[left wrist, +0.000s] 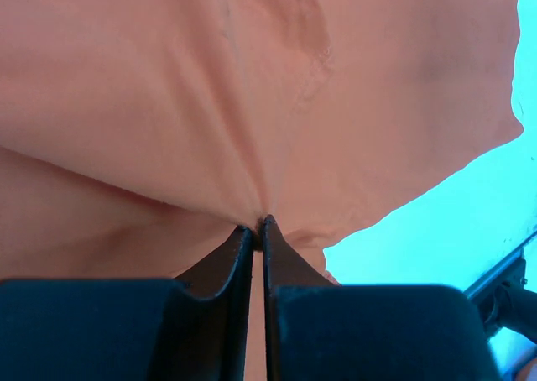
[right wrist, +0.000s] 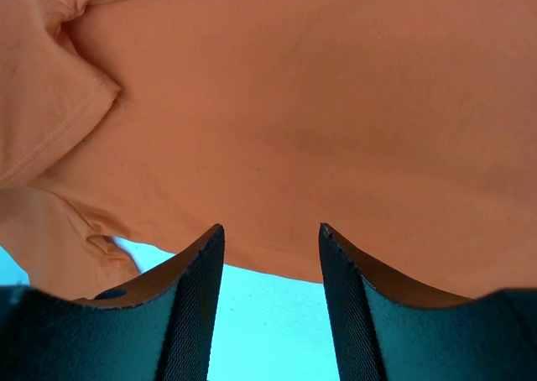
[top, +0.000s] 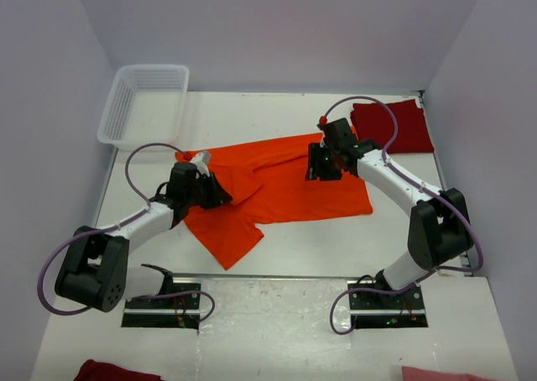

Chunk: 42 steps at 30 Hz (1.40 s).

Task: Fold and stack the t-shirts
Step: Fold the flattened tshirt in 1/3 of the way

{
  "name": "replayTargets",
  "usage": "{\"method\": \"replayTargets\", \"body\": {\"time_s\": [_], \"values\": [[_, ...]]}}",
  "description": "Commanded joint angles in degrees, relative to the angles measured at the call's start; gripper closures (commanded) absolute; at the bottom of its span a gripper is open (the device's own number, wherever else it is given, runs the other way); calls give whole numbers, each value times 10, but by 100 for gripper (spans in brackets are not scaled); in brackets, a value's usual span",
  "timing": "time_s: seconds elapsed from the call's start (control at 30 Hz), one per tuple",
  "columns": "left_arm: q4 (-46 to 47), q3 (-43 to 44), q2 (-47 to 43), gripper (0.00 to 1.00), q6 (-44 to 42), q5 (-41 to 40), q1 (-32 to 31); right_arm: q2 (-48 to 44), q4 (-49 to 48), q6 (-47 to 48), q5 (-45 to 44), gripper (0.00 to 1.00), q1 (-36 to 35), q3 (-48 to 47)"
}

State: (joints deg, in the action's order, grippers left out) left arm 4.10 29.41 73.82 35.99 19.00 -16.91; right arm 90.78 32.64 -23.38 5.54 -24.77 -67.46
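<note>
A bright orange t-shirt (top: 277,188) lies spread and partly rumpled in the middle of the table. My left gripper (top: 220,193) is shut on a pinch of its cloth at the left side; in the left wrist view the cloth (left wrist: 252,104) gathers into folds at the closed fingertips (left wrist: 258,225). My right gripper (top: 321,173) is open above the shirt's right half; the right wrist view shows the cloth edge (right wrist: 336,146) just beyond the spread fingers (right wrist: 210,247), not held. A dark red t-shirt (top: 390,125) lies folded at the far right corner.
A white lattice basket (top: 144,104) stands at the far left. A metal strip (top: 277,276) runs along the table's near edge by the arm bases. Dark red cloth (top: 113,370) and pink cloth (top: 440,373) show at the bottom edge.
</note>
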Motion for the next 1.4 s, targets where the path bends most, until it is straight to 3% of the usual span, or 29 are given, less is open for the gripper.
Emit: {"method": "replayTargets", "body": {"time_s": [0.0, 0.1, 0.17, 0.23, 0.47, 0.73, 1.1, 1.37], "values": [[-16, 8, -14, 90, 7, 33, -1, -11, -13, -7, 3, 50, -5, 3], [-13, -6, -10, 74, 13, 45, -1, -10, -14, -7, 2, 50, -5, 6], [-7, -15, -7, 56, 20, 52, -1, -10, -13, -7, 2, 50, -7, 7], [-14, -27, -13, 48, 21, 42, -1, -9, -15, -7, 5, 50, -10, 8], [-103, -16, -106, 45, -5, -121, -8, 27, -28, -3, 24, 50, -30, -21], [-122, 23, -102, 44, -8, -114, -8, 155, -39, 21, 105, 51, -53, -156], [-86, 104, 44, 45, -15, -124, -7, 330, 9, 67, 234, 55, -67, -336], [-77, 127, 77, 45, -20, -121, -6, 382, 34, 83, 271, 55, -68, -370]]}}
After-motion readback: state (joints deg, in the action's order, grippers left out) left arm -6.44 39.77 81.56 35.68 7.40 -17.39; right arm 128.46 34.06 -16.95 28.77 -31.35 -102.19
